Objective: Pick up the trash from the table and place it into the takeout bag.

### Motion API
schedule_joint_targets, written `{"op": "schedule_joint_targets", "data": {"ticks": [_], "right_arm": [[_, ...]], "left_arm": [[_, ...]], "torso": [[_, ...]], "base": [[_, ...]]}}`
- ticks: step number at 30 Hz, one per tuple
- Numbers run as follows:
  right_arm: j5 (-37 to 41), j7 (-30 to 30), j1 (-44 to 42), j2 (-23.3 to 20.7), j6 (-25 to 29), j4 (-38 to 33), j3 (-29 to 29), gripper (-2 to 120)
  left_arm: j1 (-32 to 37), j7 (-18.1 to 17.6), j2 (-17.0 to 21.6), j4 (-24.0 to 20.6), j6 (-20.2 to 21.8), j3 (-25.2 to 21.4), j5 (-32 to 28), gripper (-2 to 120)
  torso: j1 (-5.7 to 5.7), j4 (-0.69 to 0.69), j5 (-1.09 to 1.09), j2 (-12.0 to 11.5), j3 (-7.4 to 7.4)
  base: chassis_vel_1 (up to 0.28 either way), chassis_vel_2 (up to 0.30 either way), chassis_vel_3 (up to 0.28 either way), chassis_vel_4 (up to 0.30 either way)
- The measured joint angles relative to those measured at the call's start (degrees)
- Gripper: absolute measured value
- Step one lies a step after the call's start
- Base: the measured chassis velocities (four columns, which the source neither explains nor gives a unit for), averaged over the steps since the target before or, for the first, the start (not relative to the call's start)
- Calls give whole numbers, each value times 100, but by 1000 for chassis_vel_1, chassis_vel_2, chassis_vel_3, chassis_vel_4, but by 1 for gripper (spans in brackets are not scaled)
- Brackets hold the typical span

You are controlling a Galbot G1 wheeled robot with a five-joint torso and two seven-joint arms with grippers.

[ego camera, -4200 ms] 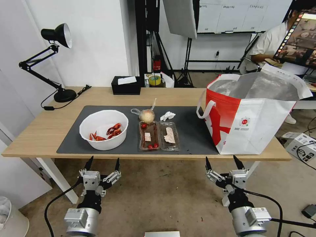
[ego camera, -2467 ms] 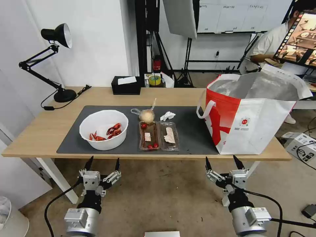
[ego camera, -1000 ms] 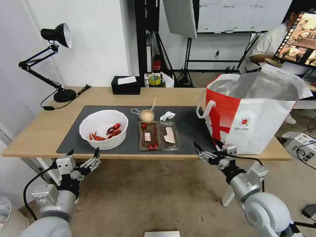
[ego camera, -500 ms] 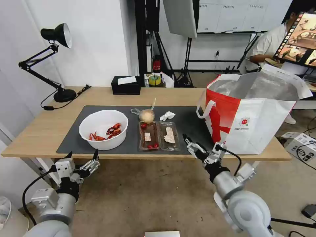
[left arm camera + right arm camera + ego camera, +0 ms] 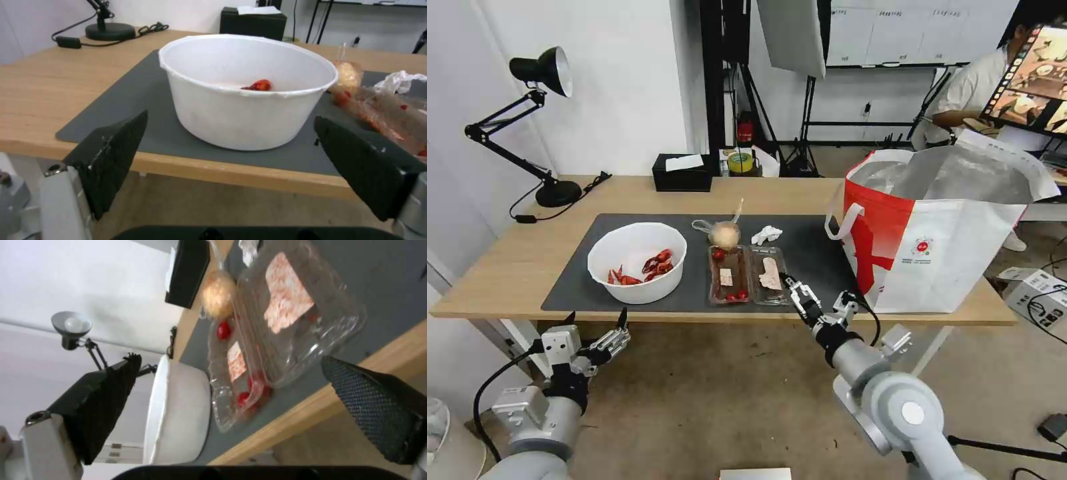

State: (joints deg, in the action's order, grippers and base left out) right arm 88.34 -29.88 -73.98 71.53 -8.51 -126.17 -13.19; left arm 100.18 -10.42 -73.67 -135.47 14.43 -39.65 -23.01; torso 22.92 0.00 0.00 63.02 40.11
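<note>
Light-wood table [image 5: 514,257] is filling mid-frame in the head view, and I'm seeing the clear tray [image 5: 749,275] at centre on the dark mat [image 5: 820,253], its hinge line running away from me. My right gripper [image 5: 817,299], spread wide and holding nothing, is hovering at the tray's lower right corner; the takeout bag [image 5: 940,233] is standing right. Lower left, my left gripper [image 5: 595,319] is waiting spread below the table edge.

Left wrist view: the white bowl [image 5: 249,90] is sitting centre between my fingers [image 5: 111,156].

Right wrist view: the tray [image 5: 276,336] is lying between released fingers [image 5: 373,406].
</note>
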Motion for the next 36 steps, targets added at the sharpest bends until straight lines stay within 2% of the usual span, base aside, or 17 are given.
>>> {"op": "schedule_joint_targets", "data": {"ticks": [17, 36], "right_arm": [[296, -295, 181, 775, 113, 379, 160, 100], [220, -333, 284, 958, 154, 532, 214, 100]], "left_arm": [[32, -17, 284, 79, 15, -87, -58, 100], [147, -12, 314, -40, 11, -120, -127, 100]], "torso": [[0, 0, 0, 0, 0], [0, 0, 0, 0, 0]], "base": [[0, 0, 0, 0], [0, 0, 0, 0]]}}
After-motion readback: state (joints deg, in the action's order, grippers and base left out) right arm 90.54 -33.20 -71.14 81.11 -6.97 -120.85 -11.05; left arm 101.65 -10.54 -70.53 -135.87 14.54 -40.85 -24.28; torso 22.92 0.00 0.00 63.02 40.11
